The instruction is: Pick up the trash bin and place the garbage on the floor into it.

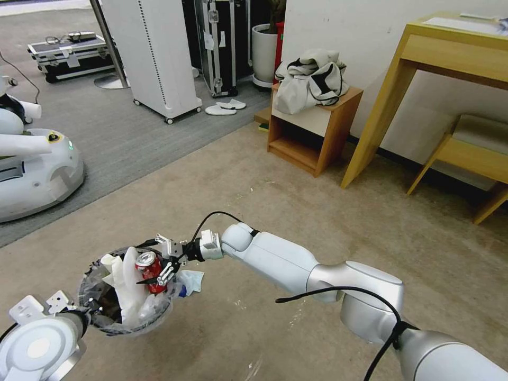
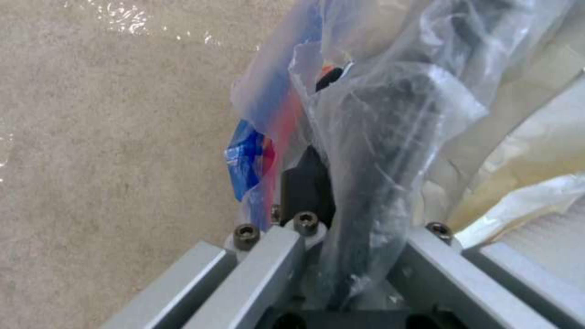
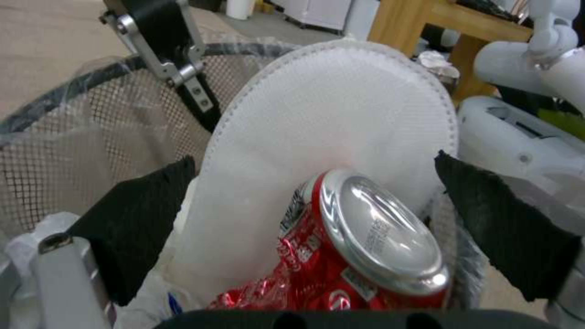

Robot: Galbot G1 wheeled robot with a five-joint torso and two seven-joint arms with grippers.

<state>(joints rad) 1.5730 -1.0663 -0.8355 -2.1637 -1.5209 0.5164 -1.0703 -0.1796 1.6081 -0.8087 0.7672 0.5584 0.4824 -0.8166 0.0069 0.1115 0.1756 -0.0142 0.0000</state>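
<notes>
Left claw (image 1: 91,312) grips the trash bin (image 1: 106,323) rim; right claw (image 1: 159,267) gapes around the red can (image 1: 150,270).

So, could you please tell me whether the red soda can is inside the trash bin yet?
Yes. The red soda can lies tilted inside the trash bin, against white litter, between the right gripper's open fingers.

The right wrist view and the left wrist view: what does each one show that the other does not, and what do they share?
Right wrist view alone: the red soda can lying in the trash bin between the open fingers of the right claw, against a flat white piece, with the bin's dark mesh wall.

Left wrist view alone: the left claw shut on the bin's rim, and the bag's blue edge over the beige floor.

Both: the bin's clear plastic bag and the left claw at the rim.
</notes>
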